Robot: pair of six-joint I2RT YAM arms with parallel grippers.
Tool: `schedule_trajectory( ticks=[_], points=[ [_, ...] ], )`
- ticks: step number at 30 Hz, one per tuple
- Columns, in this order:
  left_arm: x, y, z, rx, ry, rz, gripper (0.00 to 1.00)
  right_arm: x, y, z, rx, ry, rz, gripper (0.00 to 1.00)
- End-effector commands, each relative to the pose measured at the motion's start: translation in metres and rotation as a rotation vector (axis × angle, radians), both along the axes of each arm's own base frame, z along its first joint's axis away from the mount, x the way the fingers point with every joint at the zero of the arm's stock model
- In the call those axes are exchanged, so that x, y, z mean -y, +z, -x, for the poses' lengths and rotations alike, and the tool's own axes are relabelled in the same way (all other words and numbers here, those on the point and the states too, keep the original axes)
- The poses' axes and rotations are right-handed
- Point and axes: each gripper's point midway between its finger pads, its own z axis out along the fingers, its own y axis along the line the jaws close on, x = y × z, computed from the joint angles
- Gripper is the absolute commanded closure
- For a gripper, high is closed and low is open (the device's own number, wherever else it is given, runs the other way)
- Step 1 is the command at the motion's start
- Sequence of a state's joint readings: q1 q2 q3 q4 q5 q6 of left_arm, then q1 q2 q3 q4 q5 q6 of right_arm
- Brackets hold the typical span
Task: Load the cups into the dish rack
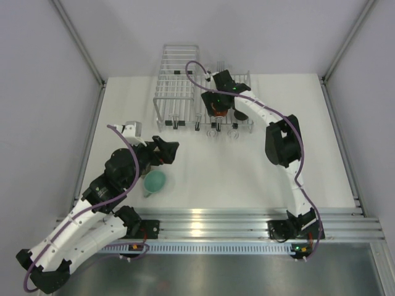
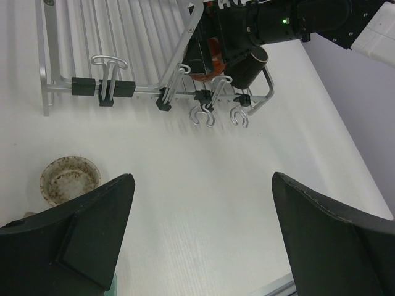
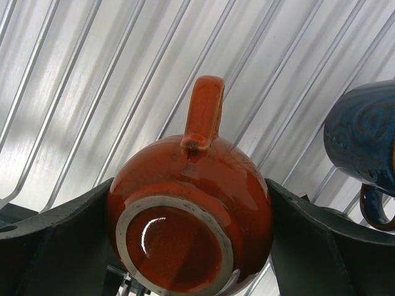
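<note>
**A:** Where was the orange-red cup (image 3: 203,179) at that moment?

**B:** It was between the fingers of the right gripper (image 3: 192,240) as they opened. Its base faced the wrist camera and its handle pointed away over the bars of the dish rack (image 3: 92,92). I couldn't tell whether it touched the bars.

**A:** Was anything beside it?

**B:** The dark blue cup (image 3: 361,135) was on the rack just to the right in that view, apart from the orange-red one. Its handle hung toward the lower edge.

**A:** And the left gripper (image 2: 202,185)?

**B:** It was spread wide with nothing between its fingers, and it hovered over the white table (image 1: 247,166) well short of the rack. A beige cup (image 2: 70,179) stood upright on the table near the finger on the left of the wrist view — mouth up, speckled brown inside. From overhead, the mint-teal cup (image 1: 155,180) sat on the table close against the left arm, well apart from the rack.

**A:** What about the taller wire basket (image 1: 176,68)?

**B:** It stood over the left part of the dish rack, as its raised upper tier, at the far edge of the table.
</note>
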State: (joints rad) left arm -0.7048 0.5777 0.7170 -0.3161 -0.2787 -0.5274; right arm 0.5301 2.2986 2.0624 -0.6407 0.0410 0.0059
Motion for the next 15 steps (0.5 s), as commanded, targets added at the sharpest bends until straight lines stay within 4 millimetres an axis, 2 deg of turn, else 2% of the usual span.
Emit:
schedule_trajectory(
  ticks=[1,15],
  points=[
    [-0.0023,0.0058,-0.0003,0.029,0.007,0.006,0.02,-0.018,0.0507,-0.0119,0.144,0.038,-0.054,0.16],
    [-0.0025,0.004,-0.0003,0.028,0.006,0.001,0.02,-0.0222,0.0529,-0.0121,0.153,0.048,-0.061,0.09]
  ],
)
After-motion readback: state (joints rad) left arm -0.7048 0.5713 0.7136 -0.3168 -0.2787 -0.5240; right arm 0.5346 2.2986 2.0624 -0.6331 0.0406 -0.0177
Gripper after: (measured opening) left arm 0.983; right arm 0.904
